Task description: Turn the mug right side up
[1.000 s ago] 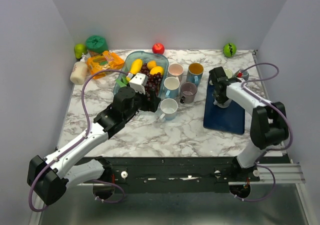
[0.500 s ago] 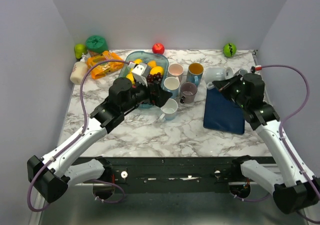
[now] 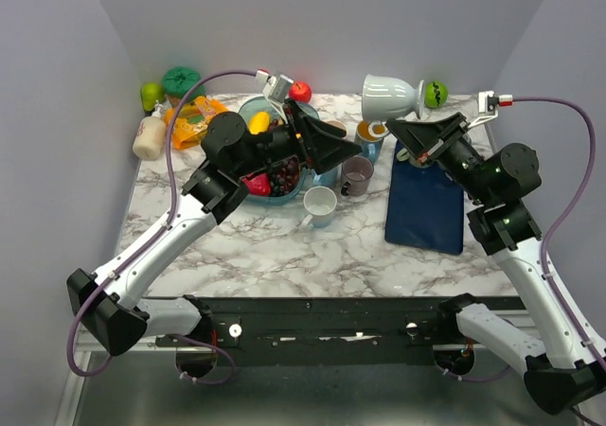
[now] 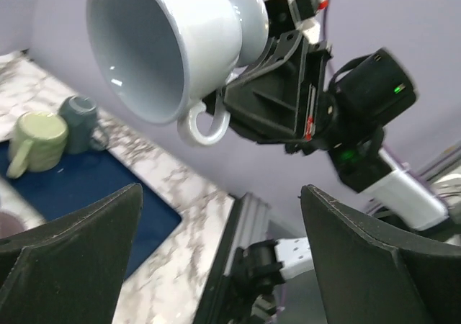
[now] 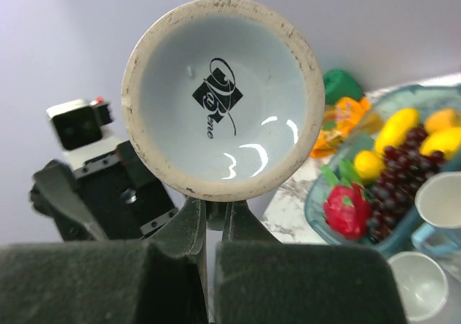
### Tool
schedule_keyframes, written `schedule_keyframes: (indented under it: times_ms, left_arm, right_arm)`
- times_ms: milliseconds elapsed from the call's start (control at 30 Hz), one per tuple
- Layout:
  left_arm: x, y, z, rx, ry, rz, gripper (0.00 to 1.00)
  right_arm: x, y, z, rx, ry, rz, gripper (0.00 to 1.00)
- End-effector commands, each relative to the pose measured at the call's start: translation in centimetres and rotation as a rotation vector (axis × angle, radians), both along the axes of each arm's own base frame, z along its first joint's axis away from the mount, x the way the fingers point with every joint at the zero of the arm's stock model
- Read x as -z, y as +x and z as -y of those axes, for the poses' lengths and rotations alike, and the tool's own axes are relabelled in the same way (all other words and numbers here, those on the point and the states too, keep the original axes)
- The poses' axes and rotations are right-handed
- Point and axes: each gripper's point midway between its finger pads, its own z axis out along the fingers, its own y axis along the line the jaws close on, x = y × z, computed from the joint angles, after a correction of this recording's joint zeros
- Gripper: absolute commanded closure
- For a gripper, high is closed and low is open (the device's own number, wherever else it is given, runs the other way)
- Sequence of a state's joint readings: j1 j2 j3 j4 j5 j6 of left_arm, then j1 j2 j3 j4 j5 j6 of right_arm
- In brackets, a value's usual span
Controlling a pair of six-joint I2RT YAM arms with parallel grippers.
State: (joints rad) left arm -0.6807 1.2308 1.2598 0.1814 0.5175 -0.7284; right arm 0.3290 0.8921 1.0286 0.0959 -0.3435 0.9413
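Mid-turn, the right gripper (image 3: 415, 121) clamps the handle of the white mug (image 3: 390, 93), held aloft on its side above the far right mat (image 3: 426, 213), while the left gripper (image 3: 348, 147) gapes empty; next, the wrist probably needs to roll the rim upward.

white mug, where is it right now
In the top external view the white mug is aloft at the back right, held by the right gripper above the blue mat's far end, just left of the green ball.
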Motion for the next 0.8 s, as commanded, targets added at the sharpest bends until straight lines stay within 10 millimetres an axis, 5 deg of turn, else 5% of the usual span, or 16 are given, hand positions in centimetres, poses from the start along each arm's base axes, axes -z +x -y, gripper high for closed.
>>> schedule_keyframes:
  times_ms: [0, 167, 367, 767]
  left_arm:
    - [-4.7, -2.0, 0.8, 0.142, -0.162, -0.063, 0.01]
    - [-6.1, -1.5, 1.5, 0.169, -0.233, -0.156, 0.07]
    - [-7.4, -1.0, 1.6, 0.171, -0.284, -0.205, 0.27]
    - [-8.3, 0.0, 1.4, 0.13, -0.327, -0.22, 0.6]
  right_arm:
    - [-7.9, -3.9, -1.0, -0.107, 0.081, 0.302, 0.99]
    - [-9.2, -4.5, -2.0, -0.148, 0.101, 0.36, 0.99]
    - [-9.4, -4.9, -2.8, -0.172, 0.108, 0.383, 0.99]
    - [-8.1, -4.6, -3.8, -0.172, 0.086, 0.398, 0.99]
